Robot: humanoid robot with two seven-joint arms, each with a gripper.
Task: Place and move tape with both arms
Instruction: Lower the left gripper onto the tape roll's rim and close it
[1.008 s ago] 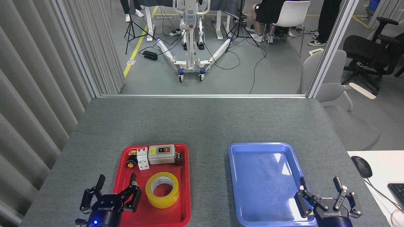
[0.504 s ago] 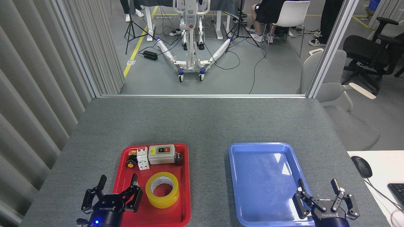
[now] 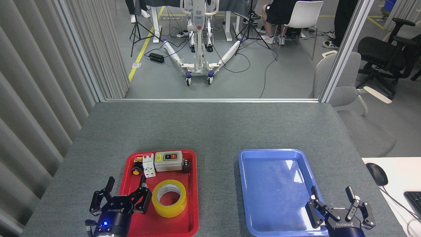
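Since a second ago, the left black claw (image 3: 126, 184) has edged rightward toward the wide roll of translucent yellow packing tape (image 3: 169, 198), while the right black claw (image 3: 332, 193) has barely shifted. Both claws stand spread, gripping nothing. The tape lies flat just right of the left claw, inside the red plastic tray (image 3: 192, 184) on the grey tabletop (image 3: 210, 128). Well right of it, the right claw hovers over the near corner of the blue plastic tray (image 3: 245, 197).
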